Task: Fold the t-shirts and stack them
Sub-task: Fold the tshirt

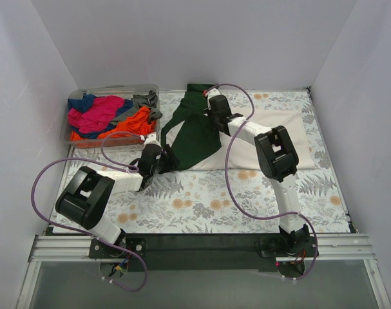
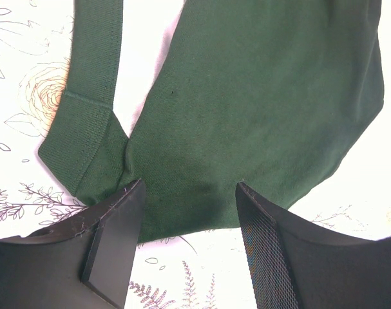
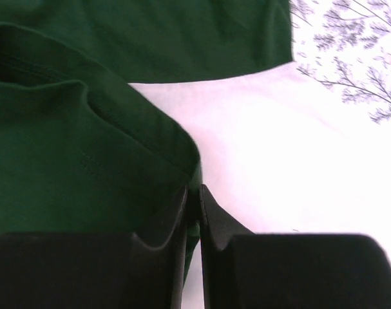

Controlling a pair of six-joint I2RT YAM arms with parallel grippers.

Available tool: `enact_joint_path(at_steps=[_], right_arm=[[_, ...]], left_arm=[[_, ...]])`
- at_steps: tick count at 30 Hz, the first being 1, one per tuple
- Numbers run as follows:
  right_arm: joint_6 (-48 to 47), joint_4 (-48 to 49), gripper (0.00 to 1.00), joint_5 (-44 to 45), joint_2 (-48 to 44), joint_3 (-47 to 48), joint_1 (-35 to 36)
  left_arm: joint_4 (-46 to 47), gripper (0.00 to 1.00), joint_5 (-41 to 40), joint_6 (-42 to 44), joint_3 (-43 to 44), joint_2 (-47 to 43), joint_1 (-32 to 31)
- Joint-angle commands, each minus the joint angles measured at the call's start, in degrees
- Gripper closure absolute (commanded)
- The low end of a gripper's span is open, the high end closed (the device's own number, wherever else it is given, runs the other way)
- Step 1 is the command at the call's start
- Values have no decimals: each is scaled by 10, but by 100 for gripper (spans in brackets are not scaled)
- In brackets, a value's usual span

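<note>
The large cream t-shirt (image 1: 272,138) lies on the floral table at the back centre, its dark green sleeve (image 1: 195,129) folded over its left part. My right gripper (image 1: 211,96) is shut on the green sleeve's edge (image 3: 176,161) at the far end. My left gripper (image 1: 158,159) is open just at the near edge of the green sleeve (image 2: 247,116), which lies between and beyond the fingertips with nothing held. Other t-shirts, magenta (image 1: 95,112), orange (image 1: 134,122), blue and grey, are heaped in the clear bin.
The clear plastic bin (image 1: 153,88) stands at the back left against the wall. White walls close in the table on three sides. The floral cloth (image 1: 214,199) covers the whole table top.
</note>
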Motion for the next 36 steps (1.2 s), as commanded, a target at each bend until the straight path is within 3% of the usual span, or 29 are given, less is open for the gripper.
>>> enact_joint_path(at_steps=[1, 5, 7, 9, 12, 18, 23, 29, 36], right_arm=[[19, 6, 92, 61, -28, 0, -13], [38, 6, 84, 68, -61, -23, -29], [38, 6, 60, 68, -72, -36, -35], [34, 6, 47, 74, -94, -57, -35], [32, 8, 41, 86, -143, -94, -35], [45, 19, 39, 110, -288, -260, -48], [104, 23, 39, 45, -372, -390, -102], [124, 22, 39, 7, -399, -432, -149], [128, 13, 39, -45, -396, -457, -195]], left_arm=[[-81, 45, -10, 7, -14, 17, 0], [-84, 45, -17, 4, -24, 8, 0], [-86, 45, -18, 2, -29, 3, 0], [-88, 45, -18, 1, -31, 1, 0], [-90, 46, -22, 2, -31, -7, 0], [-87, 43, -35, 20, 2, -44, -2], [-52, 40, -27, 31, 56, -38, -9], [-16, 40, 18, 42, 152, 60, -18], [8, 40, 51, 50, 204, 152, -22]])
